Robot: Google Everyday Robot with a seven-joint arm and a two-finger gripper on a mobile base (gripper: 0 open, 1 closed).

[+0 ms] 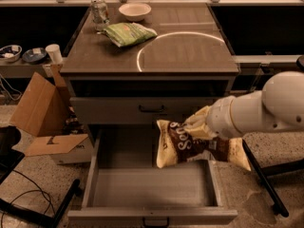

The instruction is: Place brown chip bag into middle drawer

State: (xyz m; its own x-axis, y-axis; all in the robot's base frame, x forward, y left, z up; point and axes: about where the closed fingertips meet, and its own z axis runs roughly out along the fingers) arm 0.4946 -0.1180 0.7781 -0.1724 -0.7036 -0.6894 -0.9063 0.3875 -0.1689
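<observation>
Jaws are clamping the upper middle of the crinkly dark-brown chip bag [183, 144], at the end of my white arm [256, 113], right of the cabinet. The bag is hanging above the right rear of the open grey metal middle drawer [147, 186], long axis running roughly left-right, right end overhanging the drawer's side wall. The floor is lying below and left of the jaws, so I am judging a leftward lowering is needed.
</observation>
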